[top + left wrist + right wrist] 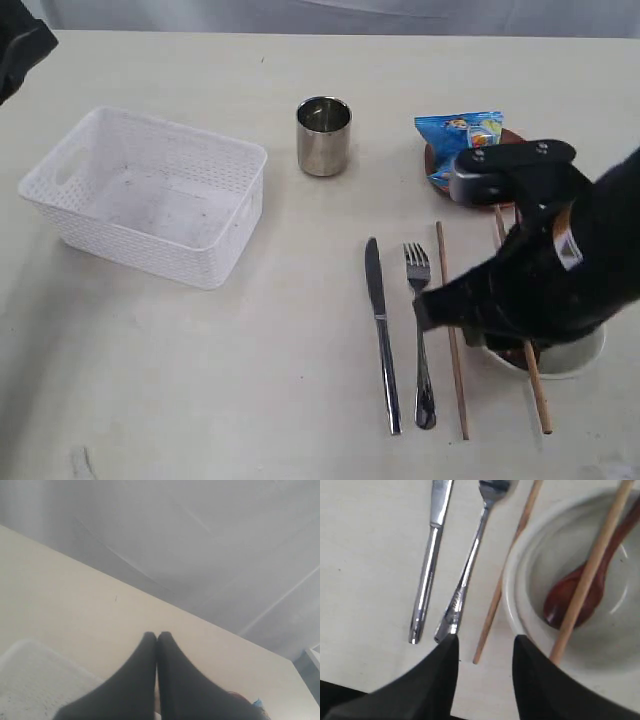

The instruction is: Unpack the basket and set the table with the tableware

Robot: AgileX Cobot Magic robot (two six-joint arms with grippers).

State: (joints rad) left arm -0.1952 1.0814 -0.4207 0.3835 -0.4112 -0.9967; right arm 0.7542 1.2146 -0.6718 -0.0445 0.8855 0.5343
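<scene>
Here, much of the bowl (512, 595) is hidden in the exterior view under the dark right arm; only a sliver of its pale rim shows near the right edge. The plate (429, 160) is hard to make out, being mostly covered by the blue snack bag (458, 138) and the arm; it seems to be a brown disc, shown only as a thin arc. The left arm is cut off at the upper left corner of the exterior view.

The right claw (482, 647) hangs well above the tabletop (250, 400) with its jaws parted and nothing gripped. The near end of one chopstick (506, 575) lies in the gap between them. The fork (467, 570) handle ends just beside one finger, and the knife (427, 570) lies beyond it, parallel. On the other side sits the bowl, with a brown spoon (570, 600) inside and a second chopstick (591, 570) resting across its rim.

The left claw (157, 635) is pressed closed on nothing, raised above a corner of the basket (140, 245).

The basket stands at the left and the steel cup (323, 135) sits toward the far side. A broad stretch of tabletop lies between the basket and the knife.
</scene>
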